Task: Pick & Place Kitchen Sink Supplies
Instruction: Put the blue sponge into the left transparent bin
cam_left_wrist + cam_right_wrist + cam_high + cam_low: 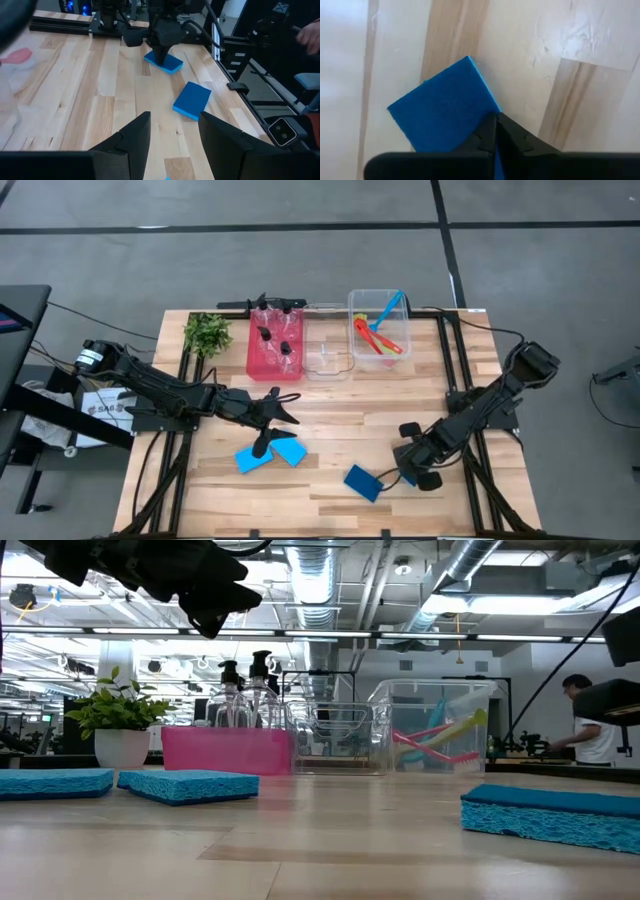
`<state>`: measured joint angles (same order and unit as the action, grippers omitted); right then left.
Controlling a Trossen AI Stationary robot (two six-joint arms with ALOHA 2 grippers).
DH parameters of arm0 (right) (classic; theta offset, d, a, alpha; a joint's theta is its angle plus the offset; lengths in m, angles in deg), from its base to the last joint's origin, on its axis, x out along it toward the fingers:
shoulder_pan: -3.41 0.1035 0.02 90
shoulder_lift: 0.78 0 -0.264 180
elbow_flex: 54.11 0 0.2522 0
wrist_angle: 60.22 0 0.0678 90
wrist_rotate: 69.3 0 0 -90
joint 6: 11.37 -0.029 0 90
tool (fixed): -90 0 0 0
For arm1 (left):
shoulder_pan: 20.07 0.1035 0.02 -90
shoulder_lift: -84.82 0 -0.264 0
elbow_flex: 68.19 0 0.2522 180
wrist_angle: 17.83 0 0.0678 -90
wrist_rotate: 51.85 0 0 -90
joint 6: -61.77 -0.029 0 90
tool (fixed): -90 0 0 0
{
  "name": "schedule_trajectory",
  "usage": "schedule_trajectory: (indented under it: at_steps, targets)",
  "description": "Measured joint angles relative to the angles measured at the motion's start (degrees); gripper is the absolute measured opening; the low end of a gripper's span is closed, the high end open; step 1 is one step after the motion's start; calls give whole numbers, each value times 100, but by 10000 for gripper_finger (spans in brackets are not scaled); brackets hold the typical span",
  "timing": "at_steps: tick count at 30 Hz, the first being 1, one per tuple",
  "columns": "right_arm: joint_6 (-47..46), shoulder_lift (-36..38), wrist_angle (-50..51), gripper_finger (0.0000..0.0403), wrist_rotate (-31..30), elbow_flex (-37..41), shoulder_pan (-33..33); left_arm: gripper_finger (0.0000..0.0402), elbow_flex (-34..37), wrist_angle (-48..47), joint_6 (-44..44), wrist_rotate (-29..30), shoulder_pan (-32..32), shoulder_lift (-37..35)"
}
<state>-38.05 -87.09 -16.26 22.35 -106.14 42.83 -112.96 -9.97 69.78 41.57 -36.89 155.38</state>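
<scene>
Sponges lie in two places on the table. Two light-blue sponges rest side by side, touching, at front left; two dark-blue sponges lie at front right.

Left gripper hangs above the table near the light-blue pair, fingers spread wide and holding nothing, as the left wrist view confirms. This posture suits either an approach to a sponge or a wait clear of the other arm.

Right gripper sits low, just beside one of the dark-blue sponges. In the right wrist view its fingertips meet in a closed point at the sponge's near edge. Whether they pinch the sponge or merely rest on it cannot be determined.

Bins stand along the rear edge:
- Pink bin: holds the pump bottles, upright.
- Middle clear bin: appears empty; judged the likely destination for the sponges.
- Right clear bin: holds the brushes, leaning.

Plant stands at rear left, clear of the work.

Judgement: bottles and brushes are sorted; all four sponges remain.
</scene>
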Motion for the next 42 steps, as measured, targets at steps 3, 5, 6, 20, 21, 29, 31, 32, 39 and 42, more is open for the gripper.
schedule_trajectory:
  at_steps: [3,5,6,20,21,29,31,32,39,42]
  targets:
    - [114,159,-9,1,-201,-82,-29,168,0,23,0,0,1,0]
    - [172,357,-19,1,-598,-213,-53,168,0,25,0,0,-1,0]
    - [205,444,-37,0,-769,-263,-54,168,0,29,0,0,1,0]
    - [598,1212,493,0,-2188,-1069,-121,168,-2,51,0,-3,1,2]
    - [367,1212,612,1,-2146,-1096,-150,168,-2,51,0,-3,1,0]
    - [-1597,782,1924,55,-1619,-1098,-444,168,-1,58,0,-3,1,1]
    - [-1696,592,2027,84,-1398,-1098,-455,168,-1,73,0,-3,1,0]
    - [-1694,500,2014,99,-1292,-1098,-464,168,-2,75,0,-3,1,0]
    - [-1372,-70,1791,212,-867,-1108,-462,168,-2,75,0,-3,1,0]
    - [-1146,-274,1728,240,-857,-1121,-475,168,-1,75,0,-4,1,2]
